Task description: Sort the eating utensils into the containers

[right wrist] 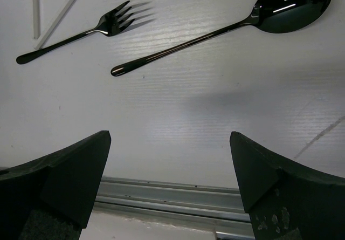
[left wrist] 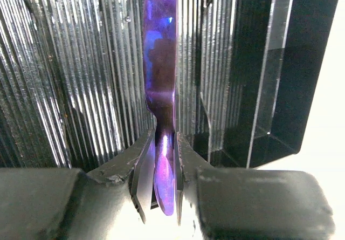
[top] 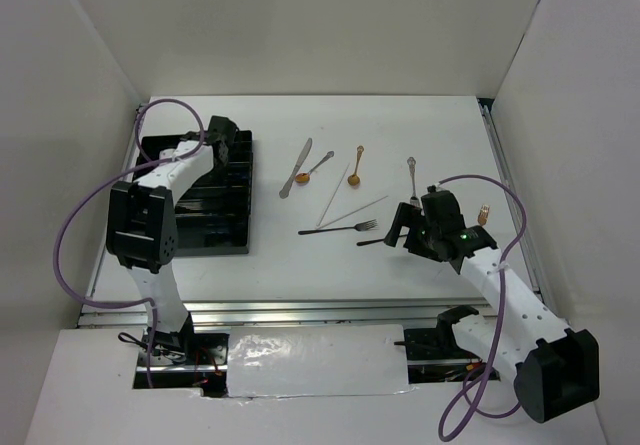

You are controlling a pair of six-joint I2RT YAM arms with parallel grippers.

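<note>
The dark blue knife [left wrist: 160, 78] hangs lengthwise over one long ribbed compartment of the black tray [left wrist: 64, 89], its blade running along the channel. My judgement is that it is lined up this way so that it will lie flat between the dividers once let go. Whether its far end already touches the tray floor I cannot tell.

The left gripper [left wrist: 161, 180] is narrowed onto the knife's handle, one finger pressed against each side, and holds nothing else. In the top view it sits over the tray's far right part.

The other cutlery lies on the table, well to the right of the tray:
- silver knife [top: 296, 168]
- two gold-bowled small spoons [top: 355, 165]
- silver chopsticks [top: 345, 200]
- black fork [right wrist: 81, 32]
- black spoon [right wrist: 215, 32]

Farthest from the tray, the right gripper [right wrist: 170, 164] stands spread wide and empty. It is just short of the black spoon's handle and touches nothing, probably poised for the next pick.
</note>
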